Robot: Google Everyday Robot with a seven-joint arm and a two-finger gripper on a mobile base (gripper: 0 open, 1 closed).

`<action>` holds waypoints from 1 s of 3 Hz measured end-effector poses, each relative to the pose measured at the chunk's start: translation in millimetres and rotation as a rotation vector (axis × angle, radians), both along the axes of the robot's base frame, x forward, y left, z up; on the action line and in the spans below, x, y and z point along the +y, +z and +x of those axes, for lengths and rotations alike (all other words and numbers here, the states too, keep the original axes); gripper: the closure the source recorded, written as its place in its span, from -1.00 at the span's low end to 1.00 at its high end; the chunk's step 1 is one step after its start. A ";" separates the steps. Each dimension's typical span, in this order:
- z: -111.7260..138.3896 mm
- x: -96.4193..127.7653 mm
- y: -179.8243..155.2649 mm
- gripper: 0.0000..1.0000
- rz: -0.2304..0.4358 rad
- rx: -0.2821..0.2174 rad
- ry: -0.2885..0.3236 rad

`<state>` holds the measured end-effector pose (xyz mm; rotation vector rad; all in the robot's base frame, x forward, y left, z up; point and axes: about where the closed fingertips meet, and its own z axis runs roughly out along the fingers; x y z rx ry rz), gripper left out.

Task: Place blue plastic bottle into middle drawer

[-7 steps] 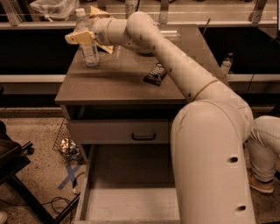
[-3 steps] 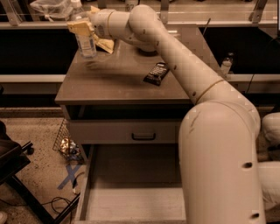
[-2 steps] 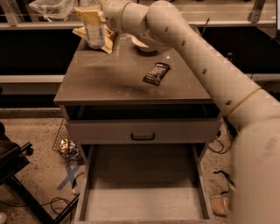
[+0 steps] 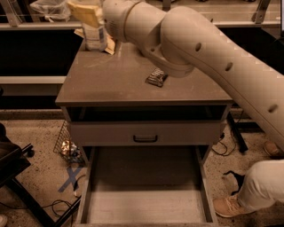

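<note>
My gripper point(image 4: 96, 30) is at the top left of the camera view, above the back left corner of the cabinet top point(image 4: 115, 84). Its tan fingers point(image 4: 85, 12) are shut on the blue plastic bottle point(image 4: 96, 36), a clear bottle with a pale label, held upright; its cap is hidden. The bottle's base is well above the cabinet top. The middle drawer point(image 4: 146, 206) stands pulled open at the bottom, with a pale bare floor and thin side walls. My arm point(image 4: 208, 57) sweeps across the upper right.
A dark crinkled wrapper point(image 4: 156, 77) lies on the cabinet top. A shut drawer with a black handle point(image 4: 145, 138) is above the open one. A person's leg and shoe point(image 4: 230, 206) are at the right. A wire basket point(image 4: 66, 144) and a black stand are at the left.
The gripper has raised the bottle from the cabinet top towards the top of the view. The arm has swung closer and now fills the upper right.
</note>
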<state>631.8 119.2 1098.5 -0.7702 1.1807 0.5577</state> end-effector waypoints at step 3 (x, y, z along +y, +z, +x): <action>-134.8 -14.5 -125.7 1.00 -0.106 0.307 -0.040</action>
